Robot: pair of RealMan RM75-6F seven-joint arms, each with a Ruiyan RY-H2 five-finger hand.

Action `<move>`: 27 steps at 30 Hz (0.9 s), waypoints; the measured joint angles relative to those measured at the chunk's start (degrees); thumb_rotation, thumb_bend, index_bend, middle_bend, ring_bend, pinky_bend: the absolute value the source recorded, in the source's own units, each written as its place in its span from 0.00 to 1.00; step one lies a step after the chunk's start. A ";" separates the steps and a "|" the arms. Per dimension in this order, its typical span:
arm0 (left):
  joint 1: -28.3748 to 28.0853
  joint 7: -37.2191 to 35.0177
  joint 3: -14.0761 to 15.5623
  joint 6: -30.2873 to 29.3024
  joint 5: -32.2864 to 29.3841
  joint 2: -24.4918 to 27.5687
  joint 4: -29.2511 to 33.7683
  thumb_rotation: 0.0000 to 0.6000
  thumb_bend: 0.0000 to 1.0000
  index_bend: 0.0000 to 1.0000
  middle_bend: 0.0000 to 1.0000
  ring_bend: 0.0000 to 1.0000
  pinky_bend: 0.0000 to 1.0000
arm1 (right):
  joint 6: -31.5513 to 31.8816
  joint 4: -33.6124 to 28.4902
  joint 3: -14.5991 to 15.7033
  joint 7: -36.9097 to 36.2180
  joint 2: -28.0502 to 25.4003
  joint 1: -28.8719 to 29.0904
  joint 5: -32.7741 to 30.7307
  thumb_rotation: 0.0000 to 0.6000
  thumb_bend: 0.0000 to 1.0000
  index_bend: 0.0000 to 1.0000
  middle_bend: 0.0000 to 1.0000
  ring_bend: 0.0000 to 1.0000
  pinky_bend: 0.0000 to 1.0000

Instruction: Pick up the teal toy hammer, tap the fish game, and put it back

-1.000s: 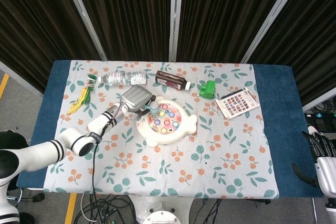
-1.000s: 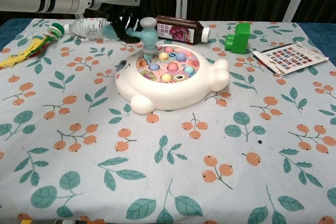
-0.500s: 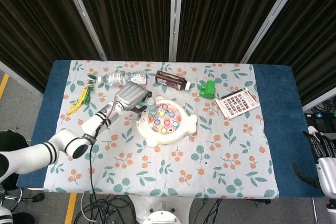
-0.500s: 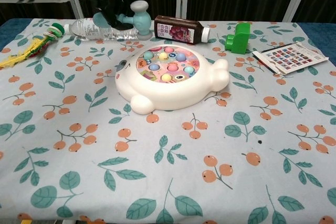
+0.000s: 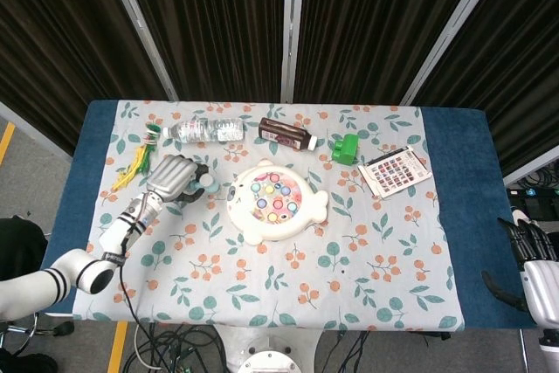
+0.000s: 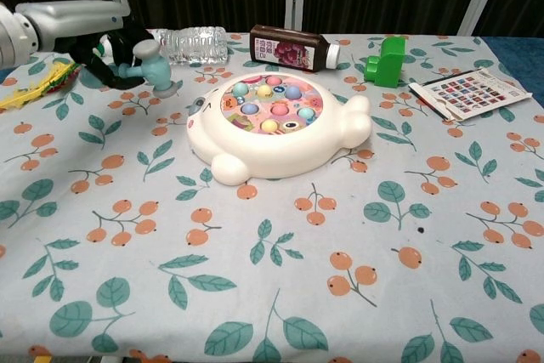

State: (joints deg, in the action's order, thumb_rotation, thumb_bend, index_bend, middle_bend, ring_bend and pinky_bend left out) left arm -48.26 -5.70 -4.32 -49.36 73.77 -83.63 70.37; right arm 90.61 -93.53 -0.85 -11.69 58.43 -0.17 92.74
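Teal toy hammer (image 6: pixel 151 66) held in left robot hand (image 5: pixel 172 177), fingers wrapped round the handle, head poking out toward the fish game (image 6: pixel 274 125). Hammer sits left of the game, apart from it, above the desk (image 6: pixel 272 295). Water bottle (image 6: pixel 189 42) lies behind the hammer; brown bottle (image 6: pixel 293 47) and green block (image 6: pixel 387 61) behind the game, card (image 6: pixel 470 92) at far right. Right robot hand (image 5: pixel 528 246) at the desk's right edge, well apart from everything; grip state cannot tell.
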 measured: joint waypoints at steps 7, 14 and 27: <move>1.99 -0.83 1.39 -0.11 1.18 -3.83 -5.61 1.00 0.53 0.64 0.52 0.40 0.29 | -0.14 -0.40 0.00 0.47 -0.07 0.16 0.04 1.00 0.22 0.00 0.13 0.00 0.00; 3.14 -2.31 2.18 0.46 2.95 -5.25 -7.88 1.00 0.49 0.58 0.47 0.35 0.26 | 0.13 -0.53 0.09 0.64 0.03 -0.08 -0.08 1.00 0.22 0.00 0.14 0.00 0.00; 3.96 -1.84 2.12 1.61 3.92 -4.91 -7.39 1.00 0.43 0.41 0.38 0.28 0.25 | 0.35 -1.01 0.12 1.09 -0.04 -0.17 0.05 1.00 0.22 0.00 0.14 0.00 0.00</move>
State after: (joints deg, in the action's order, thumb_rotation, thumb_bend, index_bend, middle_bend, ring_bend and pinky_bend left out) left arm -44.30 -7.54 -2.20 -47.74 77.69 -88.54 62.98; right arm 90.96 -94.54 -0.73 -10.59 58.39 -0.34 92.79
